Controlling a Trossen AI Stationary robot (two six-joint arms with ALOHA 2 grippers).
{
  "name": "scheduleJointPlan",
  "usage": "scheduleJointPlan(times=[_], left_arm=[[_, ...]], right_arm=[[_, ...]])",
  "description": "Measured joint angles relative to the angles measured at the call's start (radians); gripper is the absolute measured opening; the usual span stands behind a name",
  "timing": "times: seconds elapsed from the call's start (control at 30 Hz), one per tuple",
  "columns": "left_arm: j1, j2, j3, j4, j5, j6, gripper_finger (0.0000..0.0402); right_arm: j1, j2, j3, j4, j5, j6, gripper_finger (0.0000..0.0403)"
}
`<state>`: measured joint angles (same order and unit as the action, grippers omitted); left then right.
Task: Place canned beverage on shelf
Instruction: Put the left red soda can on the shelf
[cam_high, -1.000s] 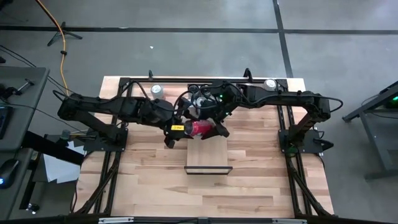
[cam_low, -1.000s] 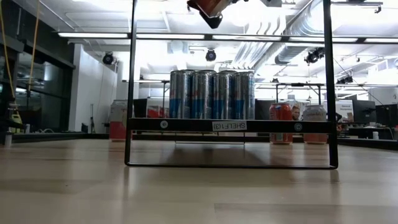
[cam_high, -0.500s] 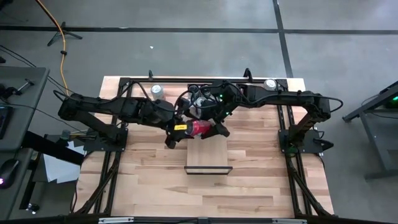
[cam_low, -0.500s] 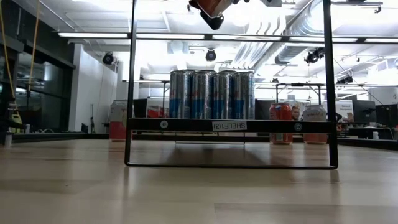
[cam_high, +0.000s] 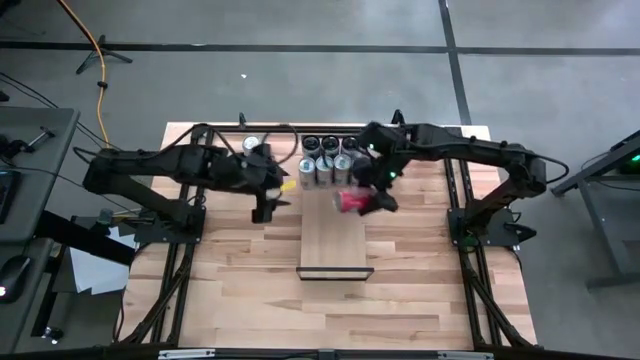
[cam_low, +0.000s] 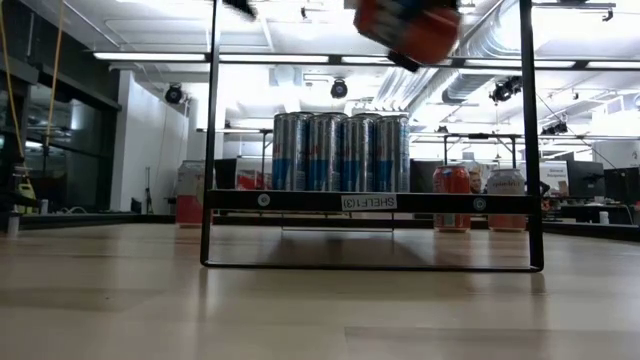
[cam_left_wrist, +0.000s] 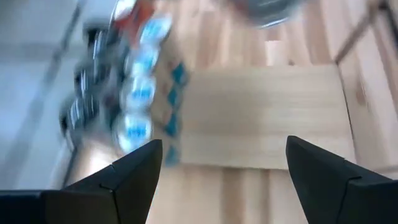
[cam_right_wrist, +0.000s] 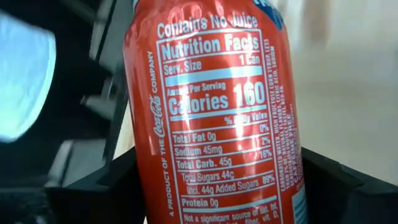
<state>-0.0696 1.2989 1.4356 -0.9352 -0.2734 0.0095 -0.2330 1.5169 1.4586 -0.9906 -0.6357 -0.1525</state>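
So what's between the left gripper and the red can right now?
In the high view, only bare shelf plank and tabletop separate the open left gripper from the red can in the right gripper.

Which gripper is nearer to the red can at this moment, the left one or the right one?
The right. The right gripper is closed around the red can above the shelf. The left gripper stands open, empty, off to the can's left side.

Your red can is glossy metal, smooth, with crisp white print. The shelf is pale matt wood, its frame thin dark metal. The tabletop shows streaky planks. The silver cans gleam like polished metal.
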Motion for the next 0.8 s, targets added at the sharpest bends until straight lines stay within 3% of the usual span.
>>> scheduleJointPlan(times=[0.1, 0.23, 0.33, 0.43, 0.5, 0.63, 0.73, 0.8], left_arm=[[0.017, -0.081, -0.144, 0.095, 0.002, -0.18, 0.0294], [-0.006, -0.232, -0.41, 0.361, -0.012, -0.358, 0.0294], [-0.033, -0.325, -0.593, 0.597, -0.088, -0.492, 0.0294], [-0.052, -0.376, -0.715, 0.792, -0.176, -0.569, 0.0294], [-0.056, -0.383, -0.758, 0.877, -0.225, -0.579, 0.0294], [-0.053, -0.361, -0.768, 0.981, -0.283, -0.495, 0.0294], [-0.046, -0.321, -0.769, 1.071, -0.284, -0.316, 0.0294], [-0.042, -0.287, -0.768, 1.152, -0.252, -0.17, 0.0294]], right_arm=[[0.022, -0.036, -0.121, -0.035, -0.004, 0.004, 0.0291], [0.06, -0.134, -0.365, 0.057, -0.016, 0.104, 0.0291], [0.095, -0.224, -0.54, 0.238, -0.016, 0.253, 0.0291], [0.133, -0.298, -0.676, 0.538, 0.018, 0.448, 0.0291], [0.158, -0.326, -0.743, 0.765, 0.118, 0.556, 0.0291], [0.194, -0.327, -0.812, 1.192, 0.479, 0.596, 0.0291], [0.207, -0.293, -0.817, 1.362, 0.718, 0.559, 0.0291], [0.206, -0.269, -0.807, 1.384, 0.775, 0.528, 0.0291]])
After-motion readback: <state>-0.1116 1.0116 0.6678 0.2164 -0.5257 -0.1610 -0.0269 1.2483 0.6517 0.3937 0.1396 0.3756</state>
